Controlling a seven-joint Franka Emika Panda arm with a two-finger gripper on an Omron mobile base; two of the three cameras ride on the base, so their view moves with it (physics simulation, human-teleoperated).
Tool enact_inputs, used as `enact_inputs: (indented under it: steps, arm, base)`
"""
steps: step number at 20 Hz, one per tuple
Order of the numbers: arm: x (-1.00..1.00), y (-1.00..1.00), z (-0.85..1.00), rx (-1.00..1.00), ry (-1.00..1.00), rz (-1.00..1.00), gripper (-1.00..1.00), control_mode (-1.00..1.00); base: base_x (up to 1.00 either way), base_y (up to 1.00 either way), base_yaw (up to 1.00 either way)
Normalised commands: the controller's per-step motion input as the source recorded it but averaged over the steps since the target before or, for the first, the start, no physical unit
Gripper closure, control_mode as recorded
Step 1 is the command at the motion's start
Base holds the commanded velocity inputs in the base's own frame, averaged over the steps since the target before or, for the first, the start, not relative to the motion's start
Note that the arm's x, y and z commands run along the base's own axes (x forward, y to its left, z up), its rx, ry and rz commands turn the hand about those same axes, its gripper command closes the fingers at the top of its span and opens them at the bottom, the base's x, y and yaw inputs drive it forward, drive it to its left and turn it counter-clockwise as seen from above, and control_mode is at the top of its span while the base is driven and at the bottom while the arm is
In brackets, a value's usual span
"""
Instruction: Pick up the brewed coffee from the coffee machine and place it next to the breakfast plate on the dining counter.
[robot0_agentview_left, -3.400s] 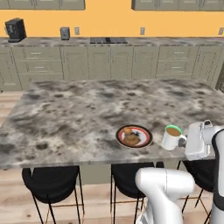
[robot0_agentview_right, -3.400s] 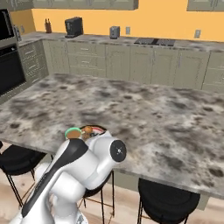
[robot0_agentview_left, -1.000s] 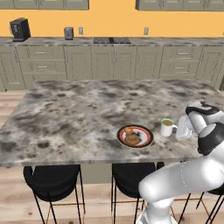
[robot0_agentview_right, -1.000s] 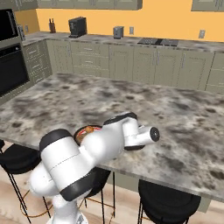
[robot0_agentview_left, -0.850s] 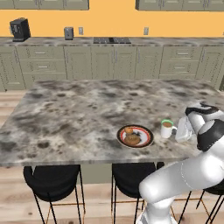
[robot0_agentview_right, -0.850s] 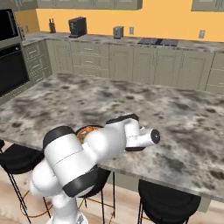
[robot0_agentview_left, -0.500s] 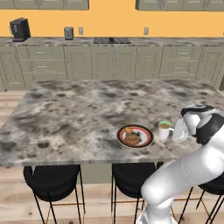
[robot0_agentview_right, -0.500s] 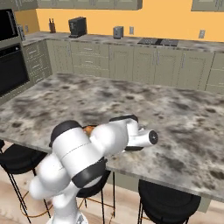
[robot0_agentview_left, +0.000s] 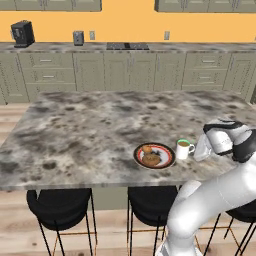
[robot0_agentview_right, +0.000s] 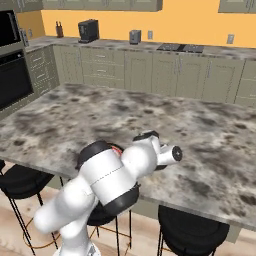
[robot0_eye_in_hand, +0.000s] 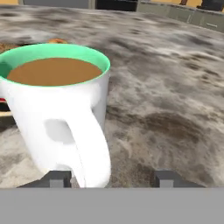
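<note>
the coffee machine (robot0_agentview_left: 22, 33) is seen at the far left of the wall counter (robot0_agentview_left: 125, 47), well apart from everything on the tabletop (robot0_agentview_left: 100, 125). the tabletop, a mottled grey-brown island, is shown with black stools (robot0_agentview_left: 60, 207) tucked under its near edge.

near the near edge, right of the middle, the breakfast plate (robot0_agentview_left: 154, 155) is seen lying flat, with brown pastry pieces on its white centre. just beside its right side the brewed coffee (robot0_agentview_left: 184, 149) is set upright on the tabletop, its green rim level and its handle turned toward the right edge of the tabletop. mug and plate are close together; whether they touch cannot be told.

just right of the mug the end effector (robot0_agentview_left: 201, 149) is held low over the tabletop, pointed at the handle side. in the hand view the mug (robot0_eye_in_hand: 61, 105) is seen large, brown liquid nearly up to the rim, and its handle is placed between the two dark fingertips (robot0_eye_in_hand: 56, 178), which are spread wide with a gap on each side. the end effector is released, with nothing clenched, and the mug is borne by the tabletop alone.

in the right base view the arm's white body is seen in front of the plate and mug.
</note>
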Motion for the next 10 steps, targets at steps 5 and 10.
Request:
enact_inputs:
  steps: [5, 10]
  arm:
    - [-0.02, 0.00, 0.07, 0.00, 0.00, 0.00, -1.00, -1.00]
    - [-0.42, 0.04, 0.32, -0.03, -0.03, 0.03, -1.00, -1.00]
  base:
    - [0.00, 0.00, 0.00]
    - [0.00, 0.00, 0.00]
